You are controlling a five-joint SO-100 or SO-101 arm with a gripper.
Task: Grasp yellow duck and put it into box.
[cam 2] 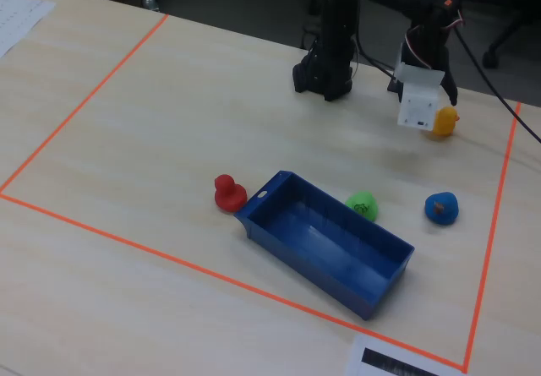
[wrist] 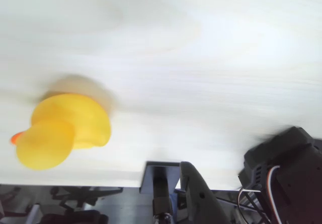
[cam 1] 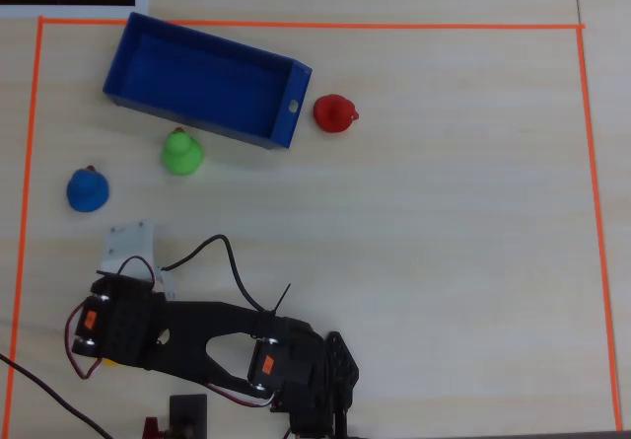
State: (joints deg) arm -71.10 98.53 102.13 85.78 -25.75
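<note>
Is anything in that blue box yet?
No, it's empty. The box shows only bare blue floor in the overhead and fixed views; every duck sits outside it.

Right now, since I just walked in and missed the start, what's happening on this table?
A small robot arm is working near the yellow duck, which sits on the table beside the gripper; in the wrist view the duck is not between the fingers, so it is not grasped yet. The blue box is empty. A green duck sits next to the box's long side, a red duck sits off its short end, and a blue duck is farther away.
</note>
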